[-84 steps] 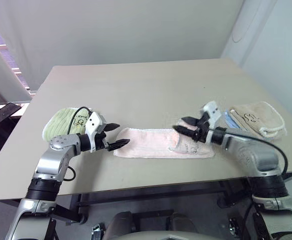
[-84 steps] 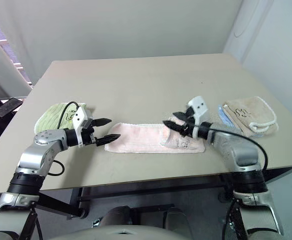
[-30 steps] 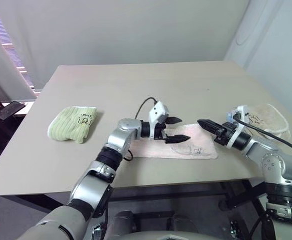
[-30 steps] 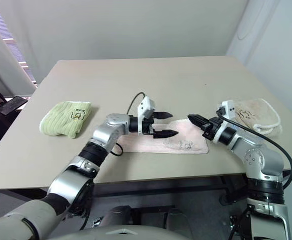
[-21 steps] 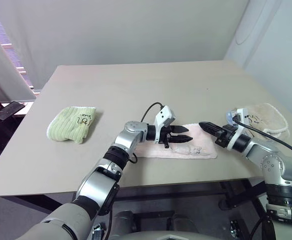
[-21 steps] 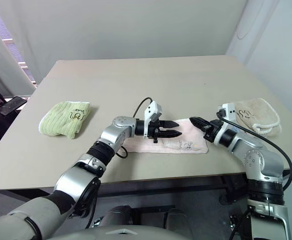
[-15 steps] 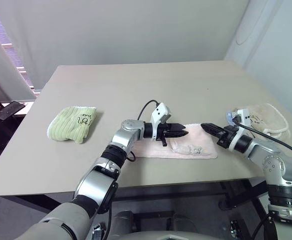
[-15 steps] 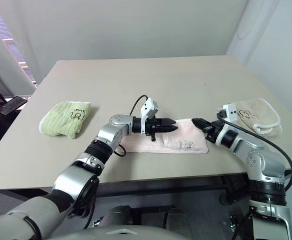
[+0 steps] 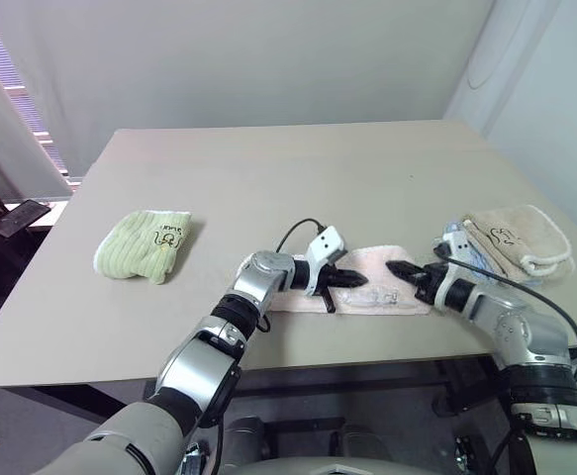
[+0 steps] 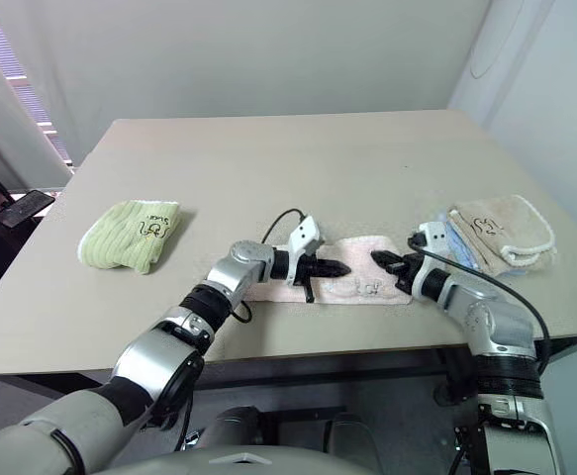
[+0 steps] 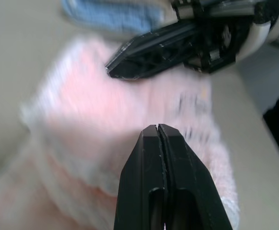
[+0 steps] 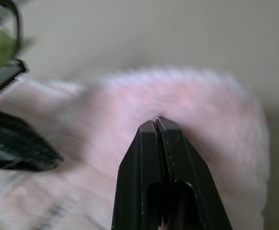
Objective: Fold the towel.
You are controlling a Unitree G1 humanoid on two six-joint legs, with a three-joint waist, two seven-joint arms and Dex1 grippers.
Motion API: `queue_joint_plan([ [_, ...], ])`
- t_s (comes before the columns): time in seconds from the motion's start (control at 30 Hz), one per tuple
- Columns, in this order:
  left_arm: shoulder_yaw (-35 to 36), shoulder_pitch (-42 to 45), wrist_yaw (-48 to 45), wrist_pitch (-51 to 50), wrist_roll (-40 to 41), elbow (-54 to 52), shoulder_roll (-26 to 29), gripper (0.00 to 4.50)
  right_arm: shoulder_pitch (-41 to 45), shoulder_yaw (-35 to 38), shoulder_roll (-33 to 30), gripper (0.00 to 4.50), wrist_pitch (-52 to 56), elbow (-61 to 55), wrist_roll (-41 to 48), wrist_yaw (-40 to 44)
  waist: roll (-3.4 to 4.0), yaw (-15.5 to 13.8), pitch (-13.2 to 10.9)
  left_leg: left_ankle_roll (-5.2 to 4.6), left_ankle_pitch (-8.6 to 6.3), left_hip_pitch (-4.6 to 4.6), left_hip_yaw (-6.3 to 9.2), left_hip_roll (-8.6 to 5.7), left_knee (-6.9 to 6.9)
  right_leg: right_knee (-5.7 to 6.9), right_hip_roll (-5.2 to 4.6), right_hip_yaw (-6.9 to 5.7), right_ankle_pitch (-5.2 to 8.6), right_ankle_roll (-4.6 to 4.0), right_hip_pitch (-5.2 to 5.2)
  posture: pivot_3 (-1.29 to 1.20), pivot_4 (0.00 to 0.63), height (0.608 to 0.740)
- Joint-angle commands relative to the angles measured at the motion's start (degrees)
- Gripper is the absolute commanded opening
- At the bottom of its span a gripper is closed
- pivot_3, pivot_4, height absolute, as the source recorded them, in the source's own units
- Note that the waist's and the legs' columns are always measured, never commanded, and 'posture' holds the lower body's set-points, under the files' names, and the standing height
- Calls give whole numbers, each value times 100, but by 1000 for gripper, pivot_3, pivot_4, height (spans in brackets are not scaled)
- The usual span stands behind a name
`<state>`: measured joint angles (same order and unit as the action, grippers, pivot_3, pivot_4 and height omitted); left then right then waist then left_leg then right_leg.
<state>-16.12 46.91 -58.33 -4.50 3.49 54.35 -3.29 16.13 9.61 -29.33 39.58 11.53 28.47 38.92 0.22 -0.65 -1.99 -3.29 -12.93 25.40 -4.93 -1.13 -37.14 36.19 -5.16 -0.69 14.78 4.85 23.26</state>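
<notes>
Resting on table (image 9: 268,178): pink towel (image 9: 377,262), both grippers closed.

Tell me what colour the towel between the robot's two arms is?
The towel is pale pink, with a small dark mark. The left eye view shows it best.

We note a folded green towel (image 9: 142,244) at left of the beige table (image 9: 268,168). A folded tan towel (image 9: 519,237) lies at right, over blue cloth (image 9: 463,245).
</notes>
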Motion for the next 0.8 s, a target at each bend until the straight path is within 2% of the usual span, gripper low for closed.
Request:
queue_joint_plan([
  [0.03, -178, -119, 265, 308, -370, 325, -102, 53, 59, -150, 111, 0, -210, 132, -273, -140, 0, 0, 1, 0, 0, 0, 0, 0, 0, 0, 0, 0, 0, 0, 0, 0, 0, 730],
  [0.27, 90, -70, 127, 250, -207, 233, -43, 53, 41, -130, 166, 0, -324, 78, -342, -83, -3, 6, 12, 1, -2, -14, 2, 0, -1, -6, -2, -1, -11, 9, -3, 0, 0, 730],
  [0.47, 570, -133, -464, -566, 462, -1051, 352, 53, 24, 362, -5, 0, 119, -834, 455, 267, 7, 35, 5, 1, -1, 4, 1, 1, 1, 0, -2, 0, -18, 21, 7, 0, 0, 730],
  [0.57, 843, -343, -487, -1613, 914, -2372, 779, 634, 91, 557, -31, 0, 490, -1367, 969, 350, 8, 65, 5, 0, -1, 5, 1, 2, 3, 0, -1, -1, -18, 22, 11, 0, 0, 730],
  [0.67, 964, -726, -314, -2937, 1308, -4080, 1390, 1705, 162, 412, -67, 0, 692, -1785, 1104, 342, 8, 138, 5, 1, -1, 4, 1, 3, 5, -1, -1, -1, -18, 23, 9, 0, 0, 730],
  [0.73, 1469, -920, 166, -4324, 1892, -5157, 1706, 2428, 275, 257, -30, 0, 745, -1909, 1085, 294, 8, 185, 3, 1, -1, 2, 1, 3, 5, -1, -1, 0, -18, 23, 8, 0, 0, 730],
  [0.8, 1882, -1120, 562, -5318, 2328, -5801, 1897, 3148, 408, 232, 69, 0, 787, -1831, 1102, 180, 8, 181, 3, 1, -1, 0, 2, 3, 5, 1, -1, 0, -19, 23, 5, 0, 0, 730],
])
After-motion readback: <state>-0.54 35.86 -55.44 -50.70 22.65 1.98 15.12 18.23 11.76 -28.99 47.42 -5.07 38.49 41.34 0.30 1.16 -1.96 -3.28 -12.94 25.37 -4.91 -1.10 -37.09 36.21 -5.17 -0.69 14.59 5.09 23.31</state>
